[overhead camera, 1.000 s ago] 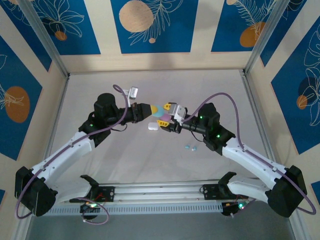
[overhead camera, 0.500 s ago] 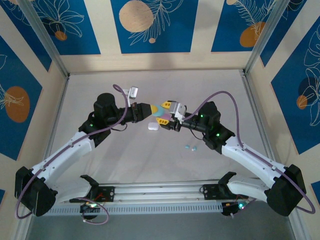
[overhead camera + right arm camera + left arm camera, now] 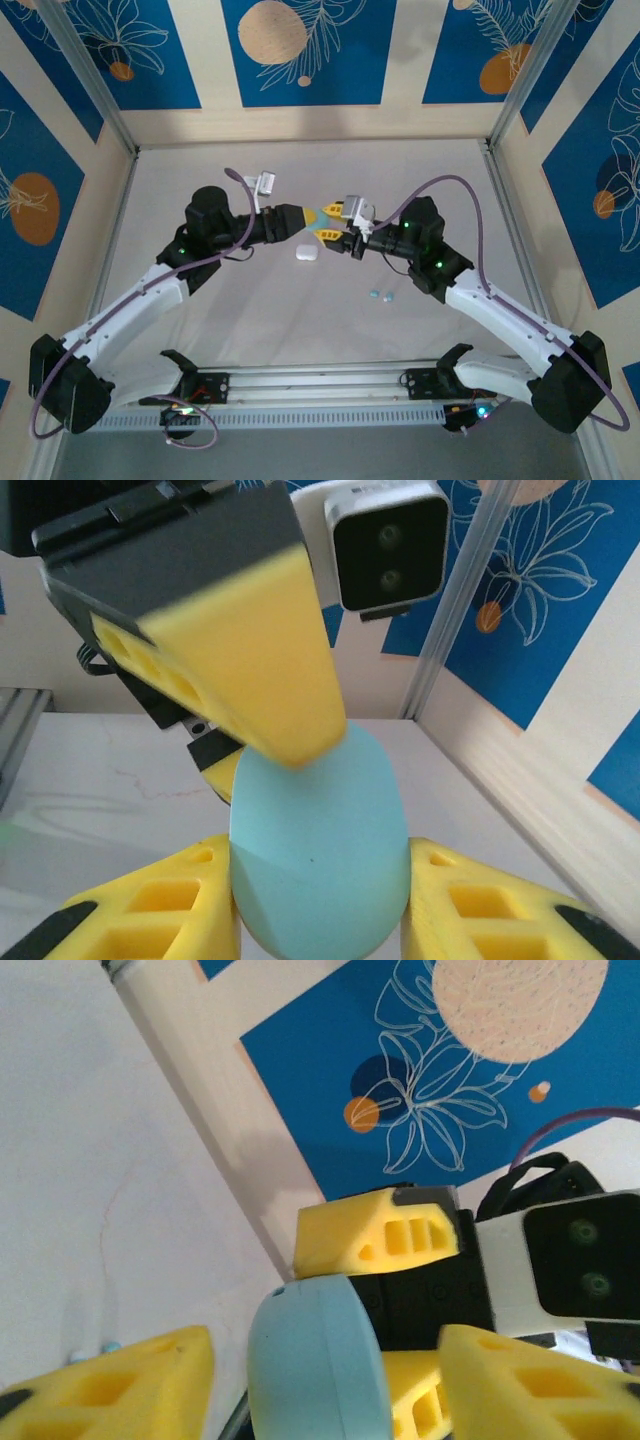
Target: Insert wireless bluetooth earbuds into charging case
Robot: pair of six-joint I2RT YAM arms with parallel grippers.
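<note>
While the right gripper [image 3: 320, 920] pinches the cyan charging case [image 3: 318, 820] aloft and the left gripper [image 3: 322, 1380] stands parted around it, seemingly not touching, a loose pinch could drop it onto the table [image 3: 200, 180], where the cyan earbuds [image 3: 383, 295] lie loose.

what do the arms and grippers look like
The left arm and right arm have white links, black joints, small green lights and a purple cable looping alongside. The left gripper and right gripper each have two chunky yellow wedge fingers with cut-out slots on a black body, beside a white camera box.
</note>
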